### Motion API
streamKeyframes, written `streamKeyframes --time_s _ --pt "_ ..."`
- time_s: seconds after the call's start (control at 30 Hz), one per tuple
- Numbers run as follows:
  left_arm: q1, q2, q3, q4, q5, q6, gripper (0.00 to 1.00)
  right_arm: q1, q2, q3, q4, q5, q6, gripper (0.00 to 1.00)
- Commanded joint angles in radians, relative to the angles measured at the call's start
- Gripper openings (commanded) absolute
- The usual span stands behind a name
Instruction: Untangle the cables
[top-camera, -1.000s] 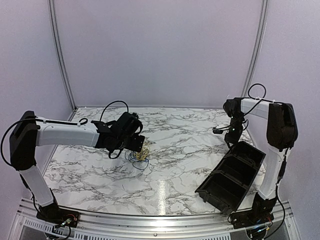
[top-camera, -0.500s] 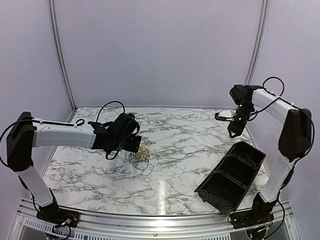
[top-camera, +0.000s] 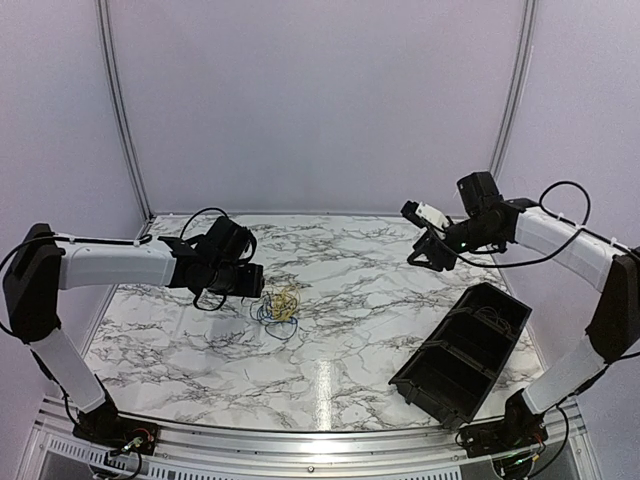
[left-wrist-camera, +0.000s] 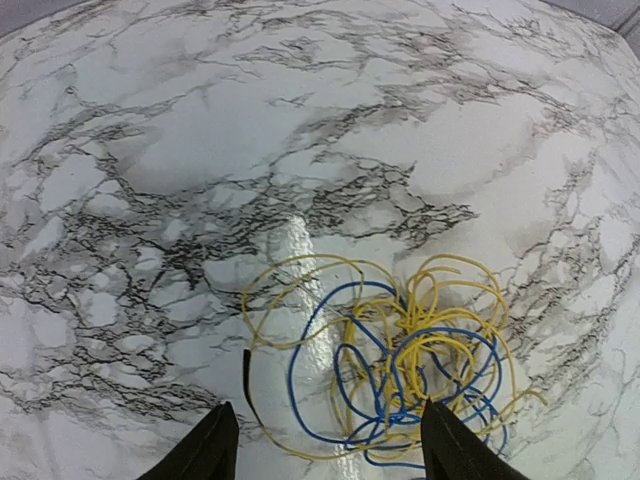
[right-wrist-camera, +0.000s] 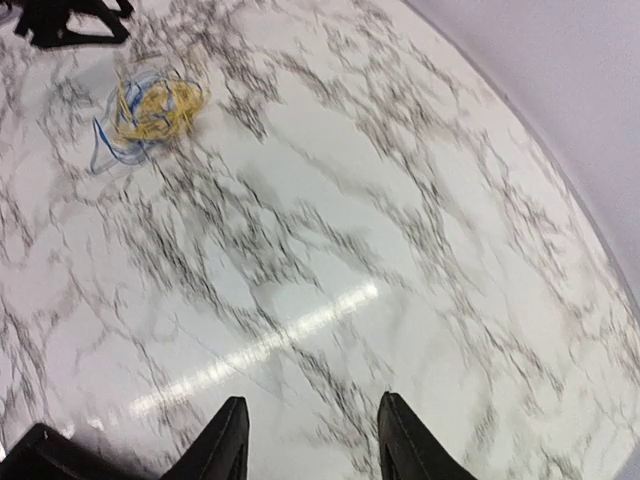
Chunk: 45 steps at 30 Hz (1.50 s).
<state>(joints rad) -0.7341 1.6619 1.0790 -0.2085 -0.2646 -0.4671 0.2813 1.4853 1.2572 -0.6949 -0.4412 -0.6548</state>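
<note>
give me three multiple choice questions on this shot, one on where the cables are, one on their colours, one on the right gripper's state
1. Where do the cables lie?
A. on the table, just ahead of the left gripper
B. at the far right corner
C. draped over an arm

2. Which colours make up most of the cables?
A. red and green
B. yellow and blue
C. white and orange

3. How does the right gripper stand?
A. open, holding nothing
B. shut on a cable
C. fully shut, empty

Answers:
1 A: the left wrist view shows them lying on the marble just past its jaws.
2 B: yellow and blue loops fill the bundle.
3 A: its jaws stand apart with only table between them.
</note>
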Motion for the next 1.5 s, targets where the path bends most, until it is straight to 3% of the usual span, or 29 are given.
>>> streamKeyframes --time_s 0.0,0.1,0.23,0.47,0.77,0.93,1.1,1.27,1.4,1.47 --pt "-0.006 0.022 0.052 0.030 0.202 -0.006 0.65 0.087 -0.039 -0.147 0.444 -0.185 0.189 0.45" --pt "-0.010 0.055 0.068 0.073 0.253 -0.018 0.69 0.161 -0.006 -0.187 0.457 -0.082 0.131 0.44" --pt "-0.018 0.090 0.074 0.120 0.298 -0.025 0.70 0.167 0.011 -0.262 0.497 -0.148 0.143 0.44" --pt "-0.033 0.121 0.055 0.229 0.331 -0.045 0.67 0.168 0.047 -0.238 0.465 -0.140 0.115 0.44" --pt "-0.033 0.203 0.105 0.238 0.367 -0.076 0.35 0.169 0.094 -0.228 0.431 -0.139 0.097 0.44" --pt "-0.032 0.185 0.101 0.232 0.364 -0.076 0.00 0.170 0.103 -0.223 0.425 -0.139 0.096 0.44" --pt "-0.045 0.045 0.122 0.194 0.387 -0.030 0.00 0.189 0.073 -0.190 0.405 -0.117 0.101 0.44" --pt "-0.059 -0.216 0.221 0.013 0.333 0.159 0.00 0.205 0.008 -0.110 0.410 -0.140 0.150 0.46" --pt "-0.056 -0.400 0.253 -0.011 0.165 0.228 0.00 0.264 0.016 0.027 0.336 -0.160 0.125 0.62" --pt "-0.054 -0.424 0.261 -0.015 0.146 0.238 0.00 0.306 0.050 0.135 0.275 -0.176 0.114 0.65"
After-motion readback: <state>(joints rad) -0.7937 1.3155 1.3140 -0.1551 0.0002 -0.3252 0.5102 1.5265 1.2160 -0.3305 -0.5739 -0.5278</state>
